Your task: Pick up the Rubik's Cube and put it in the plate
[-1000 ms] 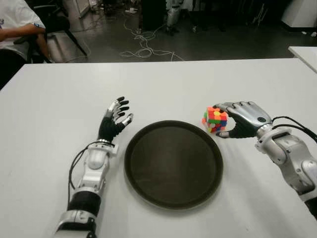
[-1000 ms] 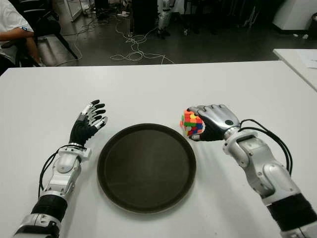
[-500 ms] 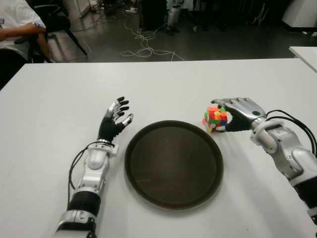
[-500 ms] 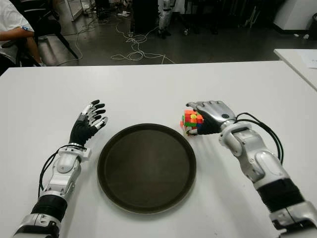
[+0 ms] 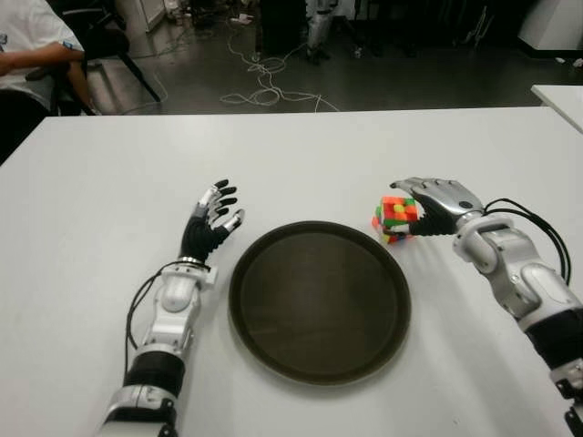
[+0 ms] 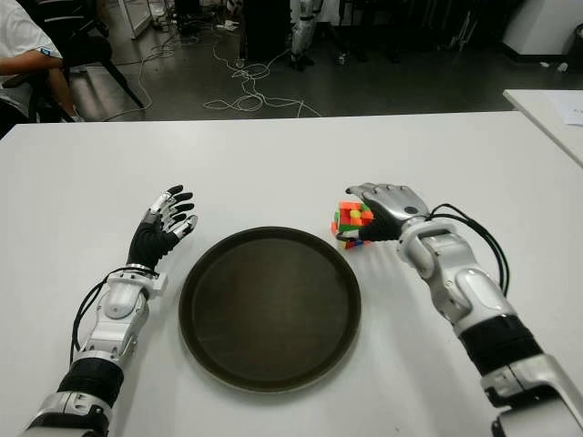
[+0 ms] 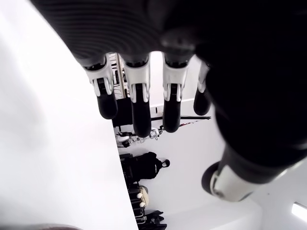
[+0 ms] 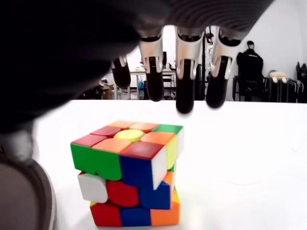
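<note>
Left eye view shows one Rubik's Cube (image 5: 395,218), one round dark plate (image 5: 319,301) and two robot hands on a white worktop (image 5: 109,182). The plate is the landmark: the cube stands on the bare worktop just outside the plate's far right rim, close to it but not inside. The right robot hand (image 5: 435,202) hangs over the cube from the side away from the plate; in the right wrist view its fingers (image 8: 184,84) point down above and behind the cube's top face with a clear gap, extended and holding nothing, and the cube (image 8: 129,172) sits flat on the worktop with the plate's edge (image 8: 29,196) showing beside it. The left robot hand (image 5: 211,223) shows just off the plate's left rim, palm turned sideways, its fingers (image 7: 139,103) spread and holding nothing. The plate itself carries nothing. Wide bare worktop runs beyond the plate to the far edge, and more lies off to its left. Past that far edge, dark floor with loose cables (image 5: 264,77), and one seated person (image 5: 32,55) at the upper left corner. The corner of a second white table (image 5: 560,96) shows far to the right of the plate.
</note>
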Robot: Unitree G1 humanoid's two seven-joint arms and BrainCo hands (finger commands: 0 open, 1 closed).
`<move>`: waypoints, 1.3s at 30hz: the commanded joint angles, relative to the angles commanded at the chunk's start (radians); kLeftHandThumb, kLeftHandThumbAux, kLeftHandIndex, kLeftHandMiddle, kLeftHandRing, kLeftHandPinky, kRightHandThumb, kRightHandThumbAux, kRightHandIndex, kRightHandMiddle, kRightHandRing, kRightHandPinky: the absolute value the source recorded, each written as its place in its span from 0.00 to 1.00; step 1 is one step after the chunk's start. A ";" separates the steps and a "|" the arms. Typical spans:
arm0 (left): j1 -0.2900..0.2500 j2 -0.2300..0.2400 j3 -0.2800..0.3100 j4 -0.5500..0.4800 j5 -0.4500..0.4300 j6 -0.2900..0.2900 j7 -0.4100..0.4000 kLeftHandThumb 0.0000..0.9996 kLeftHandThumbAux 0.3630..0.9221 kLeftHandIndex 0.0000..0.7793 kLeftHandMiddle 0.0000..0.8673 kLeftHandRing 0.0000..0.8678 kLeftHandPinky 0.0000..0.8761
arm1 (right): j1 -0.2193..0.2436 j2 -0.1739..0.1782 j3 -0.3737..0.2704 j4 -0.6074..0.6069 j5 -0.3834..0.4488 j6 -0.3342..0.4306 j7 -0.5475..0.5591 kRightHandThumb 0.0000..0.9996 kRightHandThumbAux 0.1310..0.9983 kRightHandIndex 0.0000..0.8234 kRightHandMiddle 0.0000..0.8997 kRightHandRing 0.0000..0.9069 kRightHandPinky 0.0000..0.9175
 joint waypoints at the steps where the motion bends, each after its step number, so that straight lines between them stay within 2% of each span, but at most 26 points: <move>1: -0.001 0.001 -0.001 0.002 0.001 -0.001 0.000 0.06 0.65 0.15 0.22 0.19 0.12 | -0.014 0.004 0.005 0.033 -0.002 -0.007 -0.012 0.16 0.19 0.00 0.01 0.01 0.02; 6: -0.006 0.002 0.000 0.010 0.003 -0.003 0.000 0.05 0.66 0.15 0.21 0.17 0.11 | -0.061 0.010 0.025 0.165 -0.003 -0.046 -0.072 0.16 0.11 0.00 0.00 0.00 0.00; 15: -0.011 0.002 0.003 0.017 -0.001 0.008 -0.002 0.05 0.64 0.16 0.21 0.18 0.13 | -0.115 0.035 0.046 0.309 -0.001 -0.064 -0.177 0.15 0.04 0.00 0.00 0.00 0.00; 26: -0.005 -0.004 0.006 -0.001 -0.015 0.027 -0.010 0.06 0.65 0.14 0.20 0.17 0.10 | -0.132 0.045 0.053 0.352 0.016 -0.072 -0.215 0.14 0.01 0.00 0.00 0.00 0.00; 39: -0.008 -0.006 0.004 0.007 -0.018 0.009 -0.012 0.07 0.71 0.15 0.22 0.19 0.13 | -0.146 0.054 0.057 0.389 0.023 -0.082 -0.237 0.13 0.02 0.00 0.00 0.00 0.00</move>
